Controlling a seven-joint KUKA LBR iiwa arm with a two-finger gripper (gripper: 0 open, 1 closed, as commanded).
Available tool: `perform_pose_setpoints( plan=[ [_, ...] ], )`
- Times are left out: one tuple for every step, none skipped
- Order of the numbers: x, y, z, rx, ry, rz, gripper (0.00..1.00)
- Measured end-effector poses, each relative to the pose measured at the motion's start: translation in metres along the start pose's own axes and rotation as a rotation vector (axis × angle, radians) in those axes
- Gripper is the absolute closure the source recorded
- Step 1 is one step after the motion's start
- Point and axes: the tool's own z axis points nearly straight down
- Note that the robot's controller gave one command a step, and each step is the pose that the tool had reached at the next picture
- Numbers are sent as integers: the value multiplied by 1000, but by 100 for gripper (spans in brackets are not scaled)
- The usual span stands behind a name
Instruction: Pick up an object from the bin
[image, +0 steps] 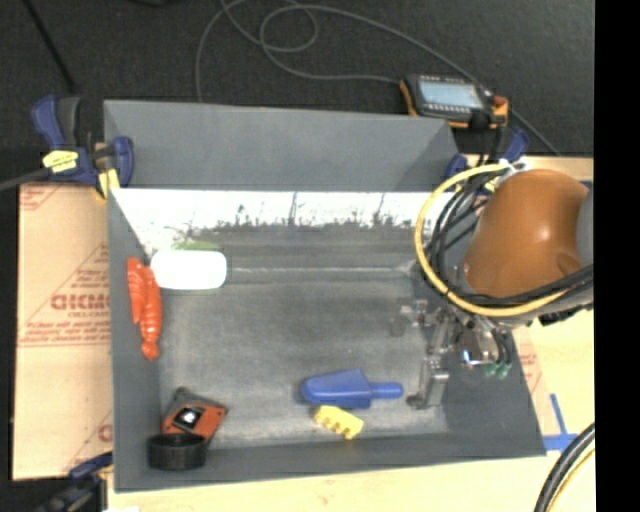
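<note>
My gripper (429, 388) hangs low at the right side of the bin, under the arm's orange dome. Just left of its tip lies a blue tool-shaped thing (349, 388) with a wide rounded head and a short handle that points toward the gripper. The handle's end sits close beside the gripper, and I cannot tell whether they touch. A small yellow toothed piece (338, 421) rests right below the blue thing, near the bin's front wall.
A white oval block (188, 270) lies at the back left. An orange ridged toy (145, 305) runs along the left wall. An orange-and-black tape measure (193, 419) and a black round cap (177, 452) sit in the front left corner.
</note>
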Motion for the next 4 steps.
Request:
perform_pose_setpoints(
  plan=[
    [-1,0,-4,1,-6,-3,0],
    [6,1,32,-1,-11,81,0],
    [10,37,78,0,-7,38,0],
    [9,19,121,1,-14,-32,0]
  ],
)
